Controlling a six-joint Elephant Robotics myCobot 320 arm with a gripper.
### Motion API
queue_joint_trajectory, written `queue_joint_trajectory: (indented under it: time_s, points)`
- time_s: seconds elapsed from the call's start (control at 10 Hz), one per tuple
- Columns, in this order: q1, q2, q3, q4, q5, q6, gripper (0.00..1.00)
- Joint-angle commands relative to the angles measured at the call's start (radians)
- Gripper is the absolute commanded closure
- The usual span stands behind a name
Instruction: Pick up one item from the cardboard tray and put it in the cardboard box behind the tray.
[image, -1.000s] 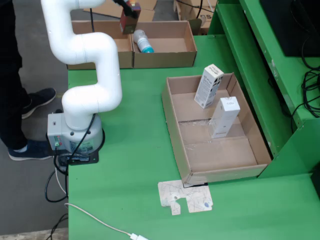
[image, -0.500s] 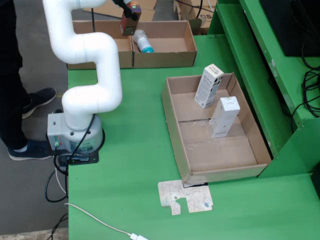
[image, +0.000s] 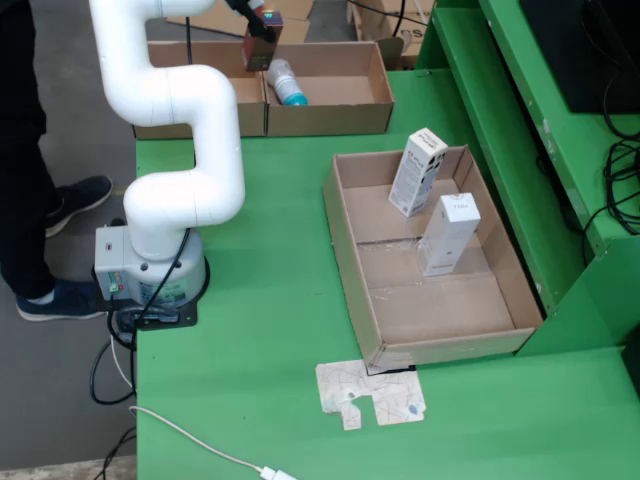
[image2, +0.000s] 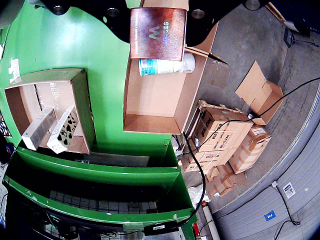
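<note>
A reddish-brown carton is held clamped in the tool of the white arm at about 11 o'clock in the fixed view, above the left edge of the cardboard box at the far side of the green bench. In the tool-mounted view the carton is seen at 12 o'clock, gripped by the tool, with a white bottle with a teal label lying on the box floor just beneath it. The cardboard tray is set toward 3 o'clock in the fixed view; two white cartons are seen in it, the farther one leaning.
</note>
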Motion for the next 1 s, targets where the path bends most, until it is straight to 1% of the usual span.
queue_joint_trajectory:
  time_s: [0.0,0.5,0.7,0.8,0.9]
  points:
    - [-0.007,0.006,0.021,0.016,0.0,0.016,1.0]
    - [0.001,0.001,0.021,-0.022,0.018,0.07,1.0]
    - [0.001,0.001,0.021,-0.022,0.018,0.07,1.0]
    - [-0.006,-0.029,0.021,-0.01,0.036,0.082,1.0]
    - [-0.006,-0.029,0.021,-0.01,0.036,0.082,1.0]
